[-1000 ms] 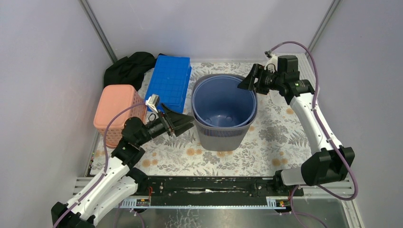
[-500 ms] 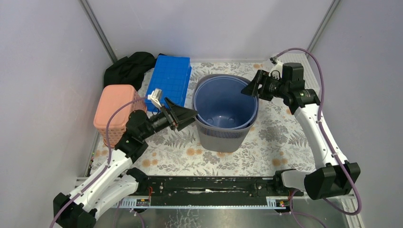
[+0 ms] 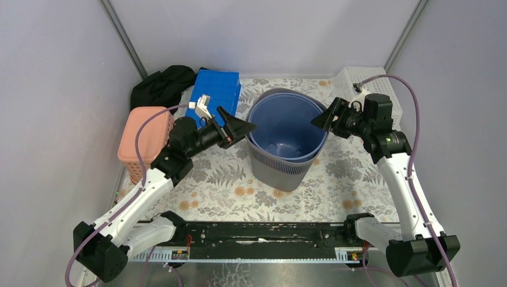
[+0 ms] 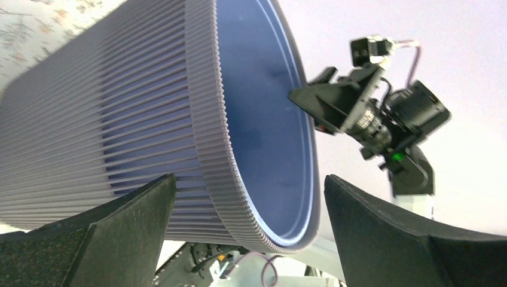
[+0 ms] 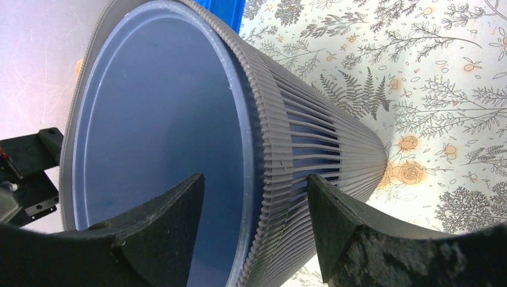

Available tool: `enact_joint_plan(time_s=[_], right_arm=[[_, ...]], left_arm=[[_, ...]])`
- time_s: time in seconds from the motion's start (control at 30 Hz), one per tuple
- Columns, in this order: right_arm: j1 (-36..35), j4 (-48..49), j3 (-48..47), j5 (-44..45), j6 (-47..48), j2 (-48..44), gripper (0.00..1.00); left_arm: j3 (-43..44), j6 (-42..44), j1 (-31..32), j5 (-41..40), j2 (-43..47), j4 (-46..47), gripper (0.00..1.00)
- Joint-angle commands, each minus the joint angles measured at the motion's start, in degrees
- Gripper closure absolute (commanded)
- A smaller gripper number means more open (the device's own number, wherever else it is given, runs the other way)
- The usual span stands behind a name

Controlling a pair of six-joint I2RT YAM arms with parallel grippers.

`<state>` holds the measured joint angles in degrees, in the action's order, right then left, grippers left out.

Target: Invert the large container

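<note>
Items I read on my screens:

1. Large grey ribbed plastic container [image 3: 280, 170] with a blue inner liner. It stands mouth-up at the middle of the floral-patterned table [image 3: 227, 179], base on the table and rim uppermost; not inverted.

2. Left tool [image 3: 242, 128]. It is raised at the container's left rim. In the left wrist view the left tool [image 4: 249, 177] is spread wide, one finger [image 4: 128, 230] beside the ribbed outer wall [image 4: 119, 119] and the other on the mouth side, with the rim between them. It grips nothing.

3. Right tool [image 3: 318, 117]. It is raised at the container's right rim, opposite item 2. In the right wrist view the right tool [image 5: 256, 177] is also parted, one finger [image 5: 158, 230] inside the blue liner and the other outside the grey ribs [image 5: 311, 137], straddling the rim. I cannot tell whether either finger touches the wall.

4. Blue rectangular plastic crate [image 3: 214, 98]. It lies just beside the container on its far-left side.

5. Salmon-pink plastic basket [image 3: 140, 140]. It sits at the left edge of the table, near the crate.

6. Black cloth [image 3: 161, 84]. It is bunched in the far-left corner, behind the crate and the basket.

7. White perforated tray [image 3: 353, 81]. It sits in the far-right corner, behind the right arm.
</note>
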<state>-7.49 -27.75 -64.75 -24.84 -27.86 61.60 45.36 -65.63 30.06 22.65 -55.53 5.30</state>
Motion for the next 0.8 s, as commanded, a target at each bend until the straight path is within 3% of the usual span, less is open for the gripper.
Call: enact_joint_plan(time_s=[0.0,0.2,0.33,0.43,0.5,0.6,0.77], right_arm=[[-1.7,-3.6,0.6,-8.0,-4.5,-3.4,0.3],[-1.7,-7.5,1.0,-6.7,-3.7,-5.6,0.3],[-1.7,-20.0,-6.2,6.9,1.3,-3.1,0.29],[-1.7,-24.7,-11.6,12.0,4.1,-1.7,0.26],[-1.7,-26.5,-14.3,13.5,5.0,-1.1,0.2],[-1.7,-27.9,-16.9,14.3,5.5,-0.7,0.0],[-1.7,-28.9,-21.6,12.2,5.5,-0.5,0.01]], left_arm=[[7.0,5.5,0.5,-1.1,-2.5,-0.4,0.0],[12.3,8.8,-0.4,-1.4,-4.9,-6.5,0.0],[17.7,12.9,-0.6,-3.7,-3.9,-16.2,0.0],[23.8,16.8,-0.6,-6.9,-3.2,-26.5,0.0],[28.4,18.9,-0.7,-7.9,-3.1,-31.9,0.0],[33.0,20.7,-0.6,-8.4,-3.0,-37.7,0.0],[37.3,21.9,-0.7,-8.7,-2.7,-42.6,0.0]])
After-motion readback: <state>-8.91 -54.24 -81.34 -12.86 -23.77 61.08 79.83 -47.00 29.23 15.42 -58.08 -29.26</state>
